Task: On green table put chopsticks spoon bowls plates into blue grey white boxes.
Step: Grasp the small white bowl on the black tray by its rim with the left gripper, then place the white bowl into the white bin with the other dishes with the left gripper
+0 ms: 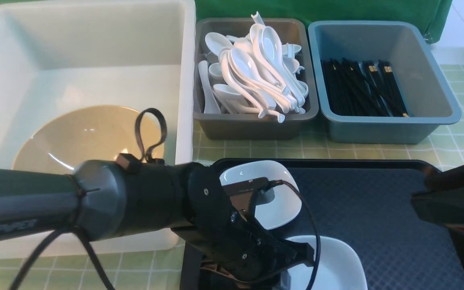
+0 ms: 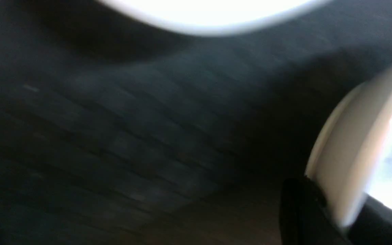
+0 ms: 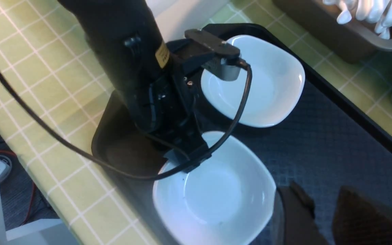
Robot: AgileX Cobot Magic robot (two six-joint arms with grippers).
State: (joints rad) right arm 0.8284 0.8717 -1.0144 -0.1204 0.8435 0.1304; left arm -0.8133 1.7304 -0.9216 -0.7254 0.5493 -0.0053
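Green gridded tabletop (image 1: 457, 137) carries three boxes along its far side. We find the white box (image 1: 95, 44) at far left holding the tan bowl (image 1: 75, 137), the grey box (image 1: 256, 127) in the middle heaped with spoons (image 1: 256, 68), and the blue box (image 1: 381, 129) at right with chopsticks (image 1: 357, 88) laid lengthwise. Outstanding are two dishes on the black tray (image 1: 377, 209), nearer us: the far plate (image 1: 280, 209) and the near plate (image 1: 336, 266), just beside each other. The left arm reaches rightward past the white box so that the left claw (image 1: 256, 257) comes down at the near plate's left rim. Its tips are hidden here.

The left wrist view is blurred. We make out a white plate edge running beside one dark finger (image 2: 298, 211). The claw is pressed together on that rim; in our judgement it pinches the lip because a shallow dish offers no other hold.

The right wrist view confirms the left claw on the near plate's left lip. Whether the plate has left the tray we cannot tell. The right claw (image 3: 318, 194) hangs spread and empty over the tray just right of that plate, apparently kept clear of the left arm's work. We judge the glossy rim liable to slip.
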